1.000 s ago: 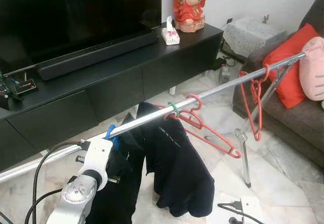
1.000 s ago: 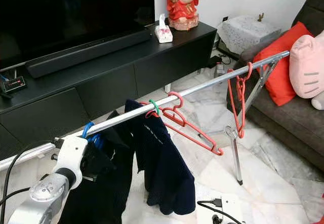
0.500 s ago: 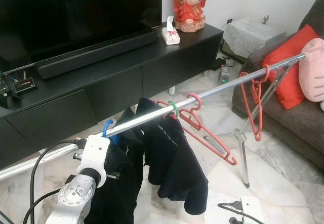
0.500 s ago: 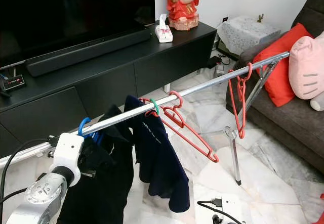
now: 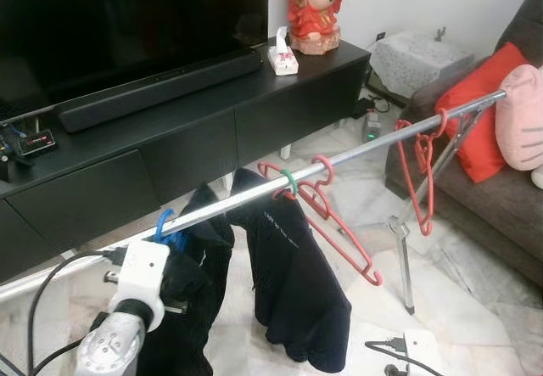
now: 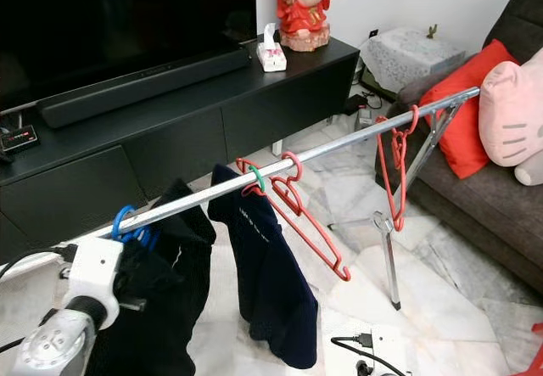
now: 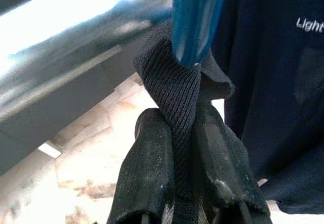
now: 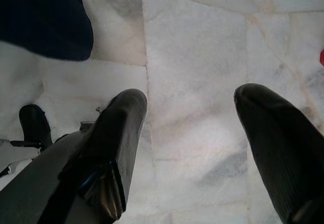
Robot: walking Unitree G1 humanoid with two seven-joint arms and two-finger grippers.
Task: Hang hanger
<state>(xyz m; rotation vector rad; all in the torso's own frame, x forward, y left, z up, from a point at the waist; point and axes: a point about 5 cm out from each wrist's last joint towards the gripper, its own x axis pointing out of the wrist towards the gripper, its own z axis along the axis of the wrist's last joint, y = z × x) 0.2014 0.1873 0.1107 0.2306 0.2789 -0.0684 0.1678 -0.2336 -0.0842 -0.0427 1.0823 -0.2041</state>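
A blue hanger (image 5: 164, 223) carries a black garment (image 5: 193, 300), and its hook sits over the silver rail (image 5: 373, 143) near the rail's left end. My left gripper (image 7: 179, 128) is just under the rail, shut on the garment's ribbed collar (image 7: 174, 87) below the blue hanger's neck (image 7: 195, 16). My left wrist (image 5: 140, 274) covers the grip in the head views. My right gripper (image 8: 190, 107) hangs open above the marble floor with nothing between its fingers (image 8: 119, 133).
A navy shirt (image 5: 297, 283) on a green hook hangs mid-rail beside empty red hangers (image 5: 339, 219), with more red hangers (image 5: 422, 168) near the right end. A black TV cabinet (image 5: 212, 130) stands behind, a sofa with cushions (image 5: 484, 130) at right, and a rail leg (image 5: 403, 257) and cables on the floor.
My left gripper has moved left along the rail with the blue hanger and black garment. The navy shirt and the red hanger have swung slightly.
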